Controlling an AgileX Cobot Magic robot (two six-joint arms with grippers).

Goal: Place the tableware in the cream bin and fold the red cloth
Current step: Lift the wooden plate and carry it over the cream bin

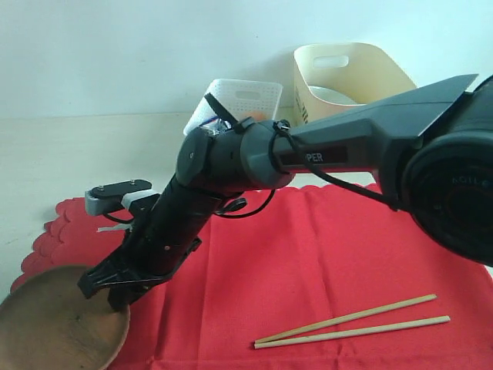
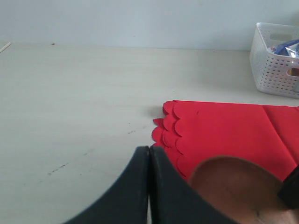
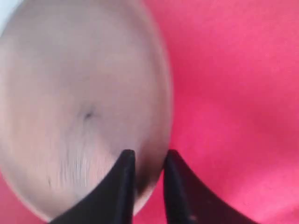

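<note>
Pinching rim of round wooden plate (image 3: 79,107) with right gripper (image 3: 148,156), jaws nearly together, at scalloped corner of red cloth (image 1: 308,254). Holding left gripper (image 2: 149,186) pressed closed, empty. Seeing something pale inside cream bin (image 1: 347,73) already. Reckoning plate, chopsticks (image 1: 354,322) lying on cloth, plus folding, all left to go.

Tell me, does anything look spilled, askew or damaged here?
Nothing stands out. The wooden plate sits at the scalloped edge of the red cloth, with the right gripper on its rim; the chopsticks lie loose on the cloth, unbroken.
</note>
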